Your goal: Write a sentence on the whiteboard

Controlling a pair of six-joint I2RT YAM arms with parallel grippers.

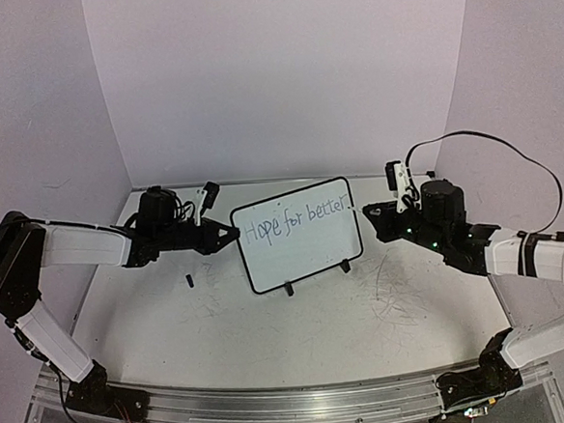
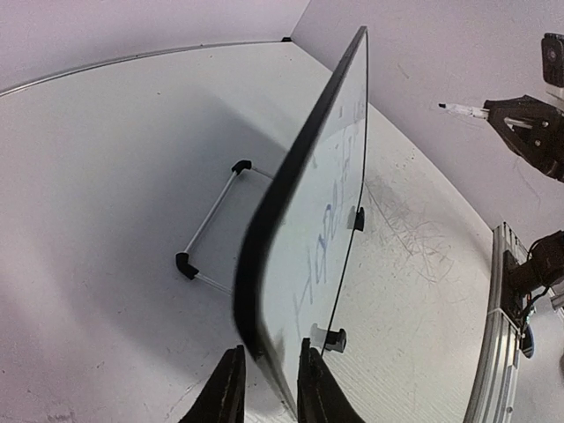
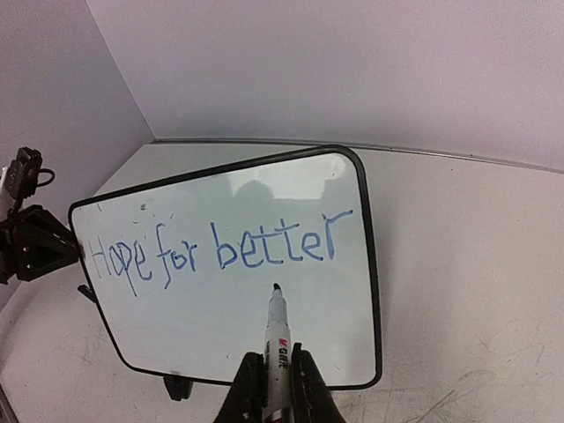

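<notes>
The whiteboard [image 1: 299, 244] stands tilted on two black feet at the table's middle. The sentence [image 1: 292, 222] reads "Hope for better" in blue, in one line across its upper half, as the right wrist view [image 3: 220, 247] shows. My left gripper [image 1: 227, 235] is shut on the whiteboard's left edge, which runs between its fingers in the left wrist view [image 2: 269, 379]. My right gripper [image 3: 279, 379] is shut on a white marker [image 3: 278, 339]. The marker's tip points at the bare area below "better" and stays off the board, as the left wrist view [image 2: 463, 110] shows.
A small black cap-like piece [image 1: 188, 279] lies on the table left of the board. Grey scribbles [image 1: 393, 276] mark the table to the board's right. A wire stand [image 2: 207, 242] props the board from behind. Walls close the back and sides.
</notes>
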